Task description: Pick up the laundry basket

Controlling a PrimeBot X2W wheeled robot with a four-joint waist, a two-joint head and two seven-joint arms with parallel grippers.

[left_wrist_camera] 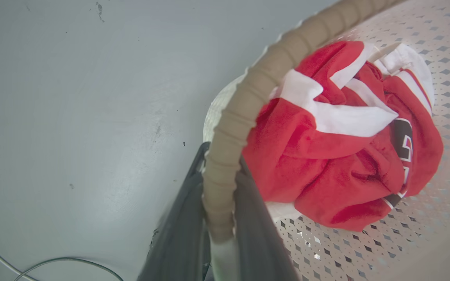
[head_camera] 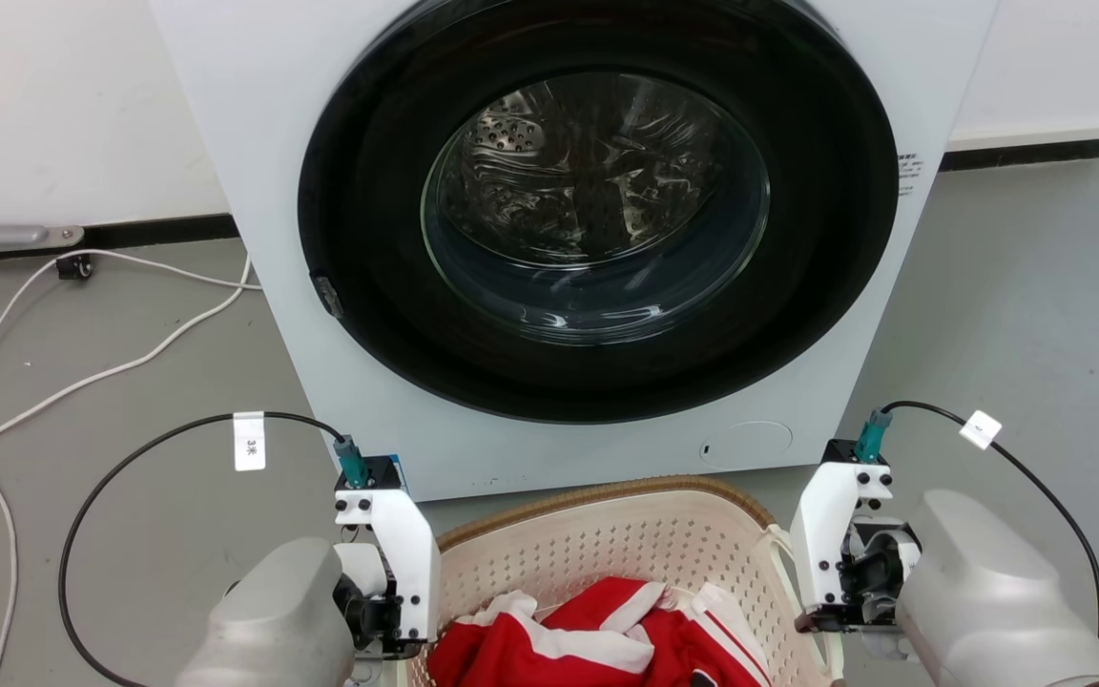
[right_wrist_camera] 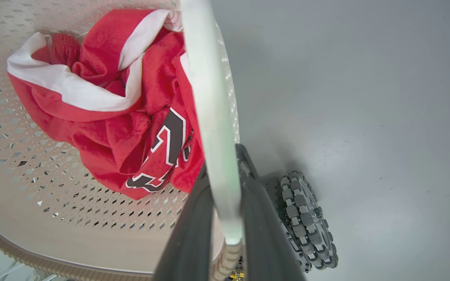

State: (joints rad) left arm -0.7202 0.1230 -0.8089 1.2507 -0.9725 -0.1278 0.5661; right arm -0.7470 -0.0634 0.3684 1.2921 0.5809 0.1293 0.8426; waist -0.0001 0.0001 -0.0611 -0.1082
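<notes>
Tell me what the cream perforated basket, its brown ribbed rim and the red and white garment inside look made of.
Cream-white perforated laundry basket: likely moulded plastic, smooth, slight sheen, evenly punched holes. Brown ribbed rim: probably plastic mimicking weave, matte; real fibre can't be excluded. Red and white garment: soft fabric, matte, crumpled into folds.

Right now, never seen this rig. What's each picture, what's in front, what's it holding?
This is a wheeled two-armed robot. The head view looks down at a front-loading washer and, before it, the laundry basket holding a red-and-white garment. Each wrist view looks along that arm's dark fingers. The left jaws are shut on the basket's brown rim, one finger each side; the right jaws are shut on its white handle. Whether the basket is off the floor, I cannot tell.
</notes>
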